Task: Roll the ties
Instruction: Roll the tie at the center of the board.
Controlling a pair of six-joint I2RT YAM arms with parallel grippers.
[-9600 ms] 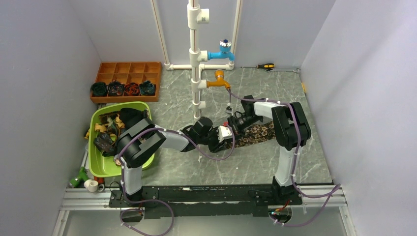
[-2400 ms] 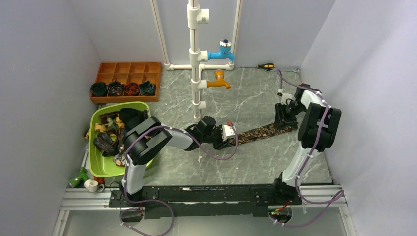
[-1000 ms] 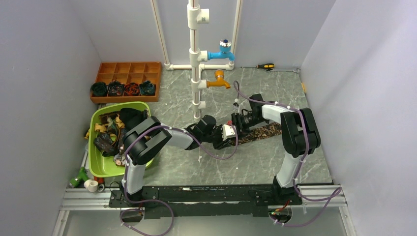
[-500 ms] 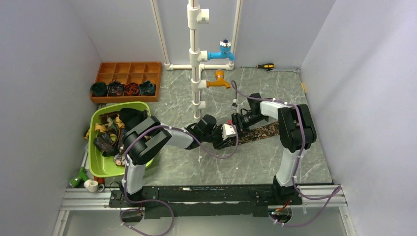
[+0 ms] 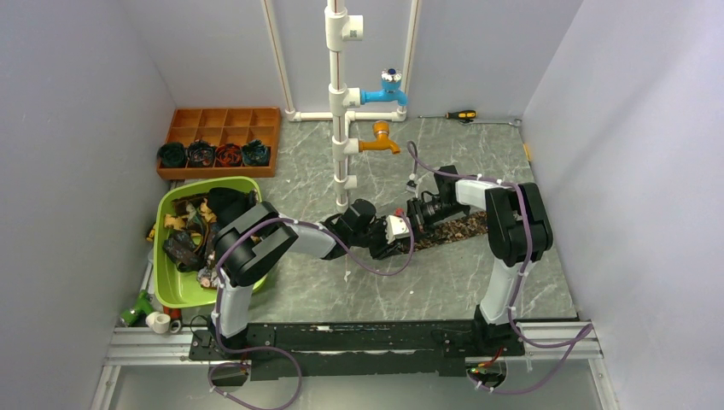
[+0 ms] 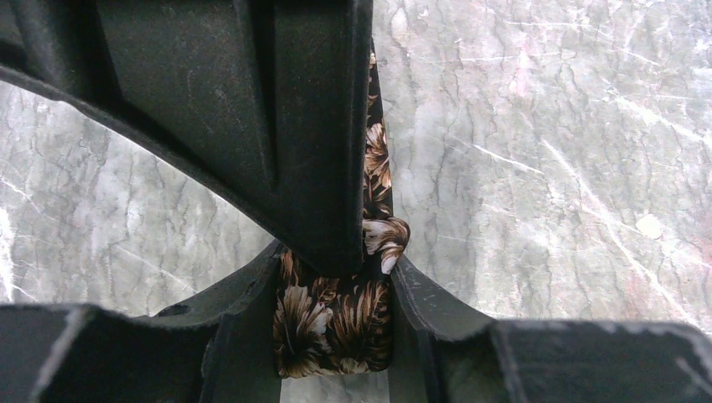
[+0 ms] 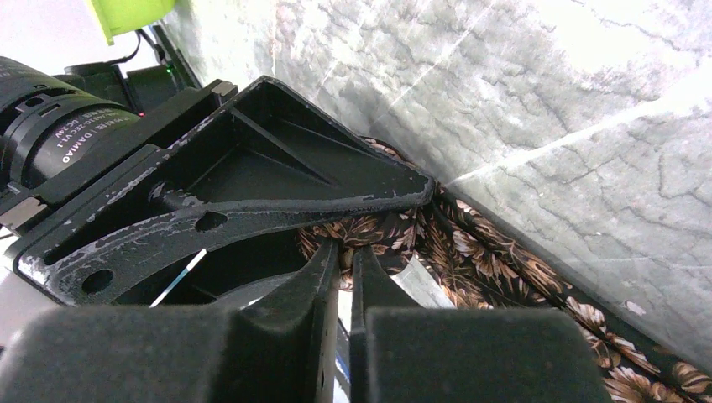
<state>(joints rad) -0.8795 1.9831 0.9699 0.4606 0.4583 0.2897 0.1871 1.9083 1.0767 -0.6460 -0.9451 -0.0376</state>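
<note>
A dark tie (image 5: 457,226) with a brown leaf pattern lies flat on the marble table, running right from the centre. My left gripper (image 5: 394,237) is shut on its left end. In the left wrist view the folded fabric (image 6: 336,327) sits pinched between the left gripper (image 6: 337,262) fingers. My right gripper (image 5: 416,215) is right against the left one. In the right wrist view the right gripper (image 7: 344,250) is shut, nipping the tie (image 7: 495,269) just under the left gripper's black finger (image 7: 277,185).
A green bin (image 5: 182,299) at the left holds several loose ties. An orange compartment tray (image 5: 224,118) at the back left has rolled ties (image 5: 201,154) in its front row. A white pipe stand (image 5: 339,102) with blue and orange taps rises behind the grippers. A screwdriver (image 5: 461,114) lies at the back.
The right gripper came from the tie's far right end leftward to the left gripper and has stayed there, shifting only slightly. The left gripper has kept its hold in place.
</note>
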